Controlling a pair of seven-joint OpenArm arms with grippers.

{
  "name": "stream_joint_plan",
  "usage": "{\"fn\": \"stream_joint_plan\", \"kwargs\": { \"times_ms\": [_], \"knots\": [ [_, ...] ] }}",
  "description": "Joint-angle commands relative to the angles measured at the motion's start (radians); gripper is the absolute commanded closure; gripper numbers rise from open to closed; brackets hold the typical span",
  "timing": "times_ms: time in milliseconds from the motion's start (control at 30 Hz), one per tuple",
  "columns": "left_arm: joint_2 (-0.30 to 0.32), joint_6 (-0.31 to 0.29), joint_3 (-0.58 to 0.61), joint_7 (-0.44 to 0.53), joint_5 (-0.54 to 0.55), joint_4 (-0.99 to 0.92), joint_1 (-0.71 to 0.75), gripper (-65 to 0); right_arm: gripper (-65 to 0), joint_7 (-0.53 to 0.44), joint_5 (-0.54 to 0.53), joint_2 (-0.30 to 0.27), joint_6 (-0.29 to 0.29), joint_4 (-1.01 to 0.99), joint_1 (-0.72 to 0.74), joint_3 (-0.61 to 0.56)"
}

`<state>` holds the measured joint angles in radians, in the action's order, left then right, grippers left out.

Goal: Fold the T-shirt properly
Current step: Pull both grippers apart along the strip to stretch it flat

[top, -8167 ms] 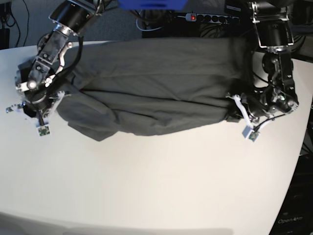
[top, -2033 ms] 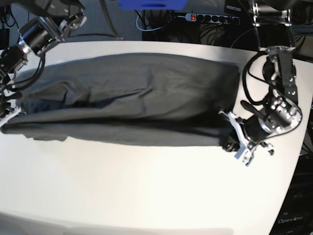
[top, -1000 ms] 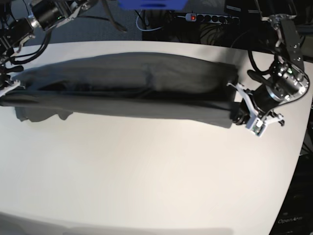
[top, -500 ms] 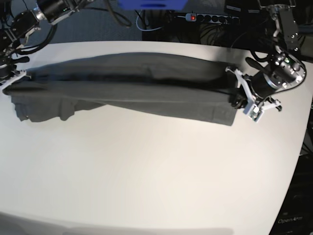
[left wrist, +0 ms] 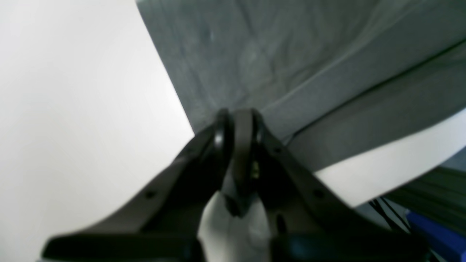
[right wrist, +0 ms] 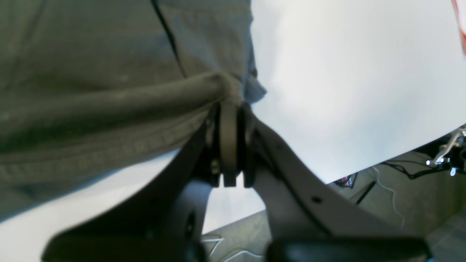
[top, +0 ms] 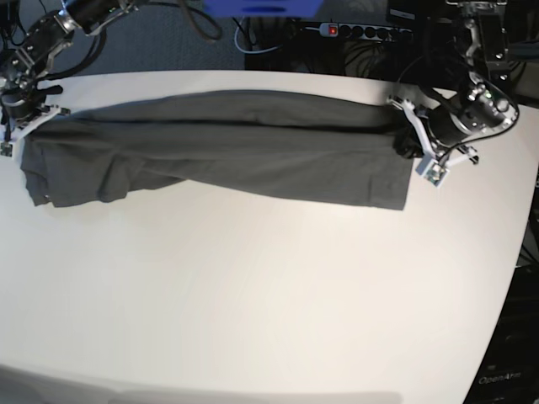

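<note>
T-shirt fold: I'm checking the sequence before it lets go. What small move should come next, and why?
Probably lower both ends the rest of the way onto the table, then release. The T-shirt lies stretched in a long folded band, the left gripper and the right gripper both shut on its end edges. The base view shows most of the cloth already resting flat.

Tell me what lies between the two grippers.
In the base view, only the T-shirt spans the stretch, pulled out long across the table from the right gripper to the left gripper; both are shut on its ends.
</note>
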<state>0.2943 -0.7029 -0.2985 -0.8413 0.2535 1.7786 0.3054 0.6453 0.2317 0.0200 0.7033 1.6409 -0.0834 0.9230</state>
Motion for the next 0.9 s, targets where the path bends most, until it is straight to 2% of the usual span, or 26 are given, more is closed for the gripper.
{"fn": "stream_joint_plan", "kwargs": {
  "times_ms": [0, 400, 467, 633, 700, 867],
  "knots": [
    [0.012, 0.005, -0.006, 0.018, 0.008, 0.016, 0.002, -2.5, -0.7, -0.017, -0.004, -0.013, -0.005, 0.012, 0.004, -0.002],
    [0.021, 0.005, -0.005, 0.018, 0.007, -0.015, 0.025, -2.5, -2.0, -0.017, -0.002, -0.015, -0.005, 0.008, 0.004, -0.012],
    [0.021, 0.005, -0.005, 0.018, 0.007, -0.015, 0.024, -2.6, -7.5, -0.017, -0.001, -0.015, -0.005, 0.008, 0.004, -0.012],
    [0.023, 0.005, -0.005, 0.018, 0.007, -0.013, 0.022, -3.2, -30.3, -0.015, -0.001, -0.015, -0.005, 0.008, 0.007, -0.002],
    [0.023, 0.005, -0.005, 0.018, 0.007, -0.013, 0.021, -7.1, -34.8, -0.015, -0.001, -0.015, -0.005, 0.008, 0.004, -0.002],
    [0.023, 0.005, -0.005, 0.018, 0.007, -0.010, 0.021, -28.2, -41.5, -0.014, -0.001, -0.016, -0.005, 0.009, 0.004, -0.002]
  ]
}}
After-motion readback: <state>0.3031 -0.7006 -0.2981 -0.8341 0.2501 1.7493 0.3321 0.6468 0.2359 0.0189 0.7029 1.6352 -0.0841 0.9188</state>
